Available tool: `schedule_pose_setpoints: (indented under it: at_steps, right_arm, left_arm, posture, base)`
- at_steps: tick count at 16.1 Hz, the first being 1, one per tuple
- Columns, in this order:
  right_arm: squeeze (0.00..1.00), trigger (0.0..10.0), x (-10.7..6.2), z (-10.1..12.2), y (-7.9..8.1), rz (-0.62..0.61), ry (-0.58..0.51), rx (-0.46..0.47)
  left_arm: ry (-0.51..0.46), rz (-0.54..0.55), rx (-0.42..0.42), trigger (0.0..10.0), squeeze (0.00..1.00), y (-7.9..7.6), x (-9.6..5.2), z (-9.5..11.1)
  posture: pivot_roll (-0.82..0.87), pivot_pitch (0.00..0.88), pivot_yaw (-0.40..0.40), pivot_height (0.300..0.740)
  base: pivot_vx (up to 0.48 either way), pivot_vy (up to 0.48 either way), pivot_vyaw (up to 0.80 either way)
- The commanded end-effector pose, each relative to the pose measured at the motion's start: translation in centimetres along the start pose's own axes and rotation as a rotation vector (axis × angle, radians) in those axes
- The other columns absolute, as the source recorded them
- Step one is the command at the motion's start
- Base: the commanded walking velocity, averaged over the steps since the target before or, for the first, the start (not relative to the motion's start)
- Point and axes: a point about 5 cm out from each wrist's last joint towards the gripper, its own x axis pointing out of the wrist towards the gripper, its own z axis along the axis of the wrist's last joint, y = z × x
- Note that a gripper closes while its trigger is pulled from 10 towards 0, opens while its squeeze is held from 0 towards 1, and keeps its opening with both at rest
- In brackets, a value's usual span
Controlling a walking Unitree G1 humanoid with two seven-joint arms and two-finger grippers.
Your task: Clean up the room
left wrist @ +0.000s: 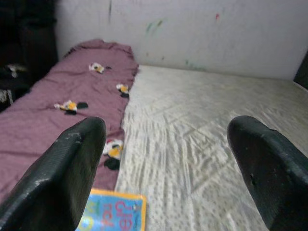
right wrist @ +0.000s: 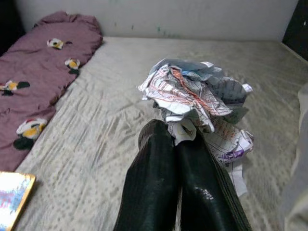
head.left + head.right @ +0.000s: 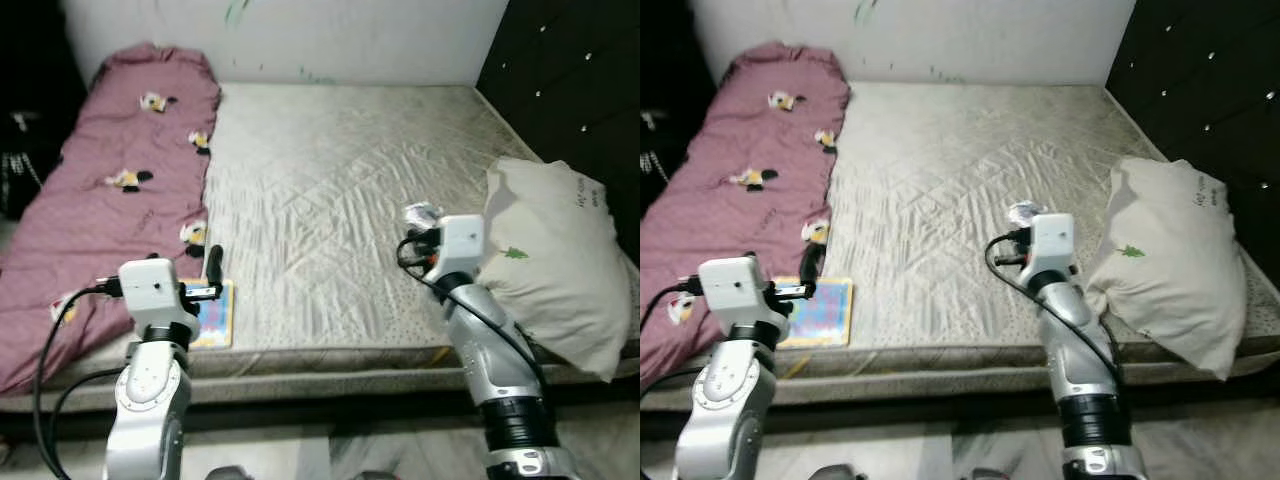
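Observation:
A crumpled ball of printed paper (image 2: 195, 96) is pinched in my right gripper (image 2: 180, 137), which is shut on it above the right part of the beige mattress (image 3: 330, 190); the paper (image 3: 420, 215) shows past the wrist. My left gripper (image 1: 168, 163) is open, hovering over the mattress's front left edge. Just below it lies a colourful children's book (image 3: 213, 312), flat at the mattress edge beside the maroon blanket (image 3: 110, 190).
A white pillow (image 3: 555, 260) leans at the mattress's right side against a dark tufted headboard (image 3: 570, 80). A white wall (image 3: 300, 35) runs behind the bed. Dark items (image 3: 20, 150) stand at the far left. The floor (image 3: 300, 455) lies below the bed's front edge.

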Motion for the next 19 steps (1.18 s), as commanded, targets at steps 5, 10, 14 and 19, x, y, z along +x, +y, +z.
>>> schedule_pose_setpoints:
  at_steps: [5,10,14,19]
  right_arm:
    - [0.0,10.0,0.44,0.48,1.07,0.027,-0.014,0.002]
    - [0.0,10.0,0.44,0.41,1.06,0.024,-0.013,0.006]
    - [0.0,10.0,0.45,0.37,1.06,0.028,-0.01,0.002]
    - [0.0,10.0,0.55,0.3,1.12,0.036,-0.006,-0.004]
  left_arm:
    - [0.021,0.067,0.019,10.0,0.0,1.13,0.04,-0.12]
    - [0.025,0.057,0.012,10.0,0.0,1.03,0.02,-0.15]
    - [0.024,0.054,0.013,10.0,0.0,0.96,0.07,-0.13]
    - [0.024,0.058,0.011,10.0,0.0,0.97,0.11,-0.14]
  posture:
    - [0.01,0.0,-0.059,0.74]
    - [0.01,0.0,-0.054,0.74]
    - [0.01,0.0,-0.056,0.74]
    - [0.01,0.0,-0.058,0.74]
  base:
    - [0.055,0.0,0.0]
    - [0.0,0.384,-0.4]
    - [0.0,0.48,0.0]
    - [0.0,0.48,0.0]
